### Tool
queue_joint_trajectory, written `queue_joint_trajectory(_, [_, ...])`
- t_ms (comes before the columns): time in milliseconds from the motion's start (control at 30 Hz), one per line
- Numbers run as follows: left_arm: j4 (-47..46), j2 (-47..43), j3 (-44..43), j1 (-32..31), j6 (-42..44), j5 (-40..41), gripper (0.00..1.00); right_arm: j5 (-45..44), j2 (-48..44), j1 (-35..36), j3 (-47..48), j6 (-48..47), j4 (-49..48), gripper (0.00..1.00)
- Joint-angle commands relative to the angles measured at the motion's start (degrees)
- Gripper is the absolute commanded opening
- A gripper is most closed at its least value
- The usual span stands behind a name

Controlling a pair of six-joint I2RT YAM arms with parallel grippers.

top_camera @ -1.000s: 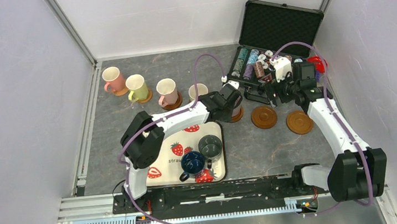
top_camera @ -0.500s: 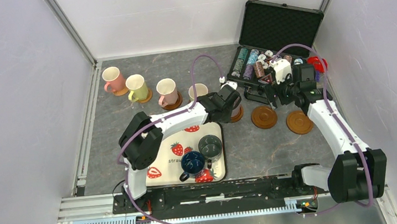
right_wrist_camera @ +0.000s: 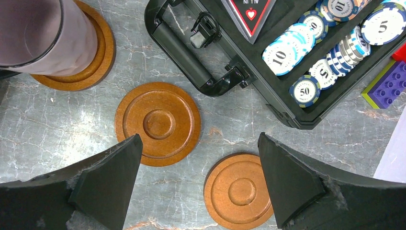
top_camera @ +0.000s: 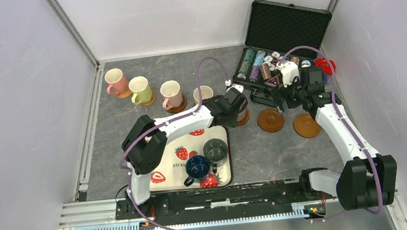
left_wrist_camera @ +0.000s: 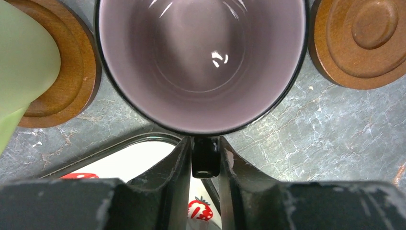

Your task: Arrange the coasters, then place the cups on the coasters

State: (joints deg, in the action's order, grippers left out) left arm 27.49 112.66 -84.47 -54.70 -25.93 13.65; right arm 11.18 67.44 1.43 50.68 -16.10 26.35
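Since a second ago we note only slight arm shifts. Left fingers [left_wrist_camera: 167, 177] flank the mauve cup [left_wrist_camera: 201, 62] at its handle; pinch or release, we cannot tell. Cup stands on its coaster [right_wrist_camera: 103, 57]. Right fingers [right_wrist_camera: 110, 172] spread wide over two bare coasters [right_wrist_camera: 157, 123].

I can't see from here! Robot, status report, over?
Left tool straddles mauve ceramic mug's handle, grip unclear. Right tool open above two bare round wooden coasters. Mug sits on its own coaster. Nothing blocking.
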Motion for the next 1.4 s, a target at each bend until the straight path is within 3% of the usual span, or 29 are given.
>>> queue_joint_trajectory(0, [1.6, -1.8, -2.0, -0.6, -2.1, -0.3, 0.35, 0.7, -1.5, -0.3, -0.4, 0.5, -1.1, 0.98])
queue_joint_trajectory(400, [2.3, -4.6, -2.8, -0.6, -1.1, 0.1, 0.64, 1.1, -1.5, -0.4, -0.8, 0.5, -1.3, 0.98])
queue_joint_trajectory(700, [2.9, -16.9, -0.2, -0.3, 5.4, 0.6, 0.99, 5.2, -0.9, -0.4, -0.3, -2.2, -0.2, 0.98])
queue_joint_trajectory(867, [5.7, -24.8, 3.0, 3.0, 10.5, -5.7, 1.0, 13.8, -1.7, -0.1, -2.4, -4.8, -1.0, 0.98])
queue_joint_trajectory(1000, [9.8, -31.3, 6.8, 11.9, 16.3, -16.9, 1.0, 18.1, -1.9, 2.1, -4.1, -6.9, -1.2, 0.98])
queue_joint_trajectory(1167, [14.4, -36.9, 8.6, 26.0, 23.8, -28.7, 1.0, 18.0, -3.1, 12.6, -8.6, -10.8, -2.1, 0.98])
queue_joint_trajectory(1367, [22.6, -40.5, 9.6, 33.7, 33.8, -32.8, 1.0, 17.1, -2.7, 23.0, -13.9, -12.1, -6.7, 0.98])
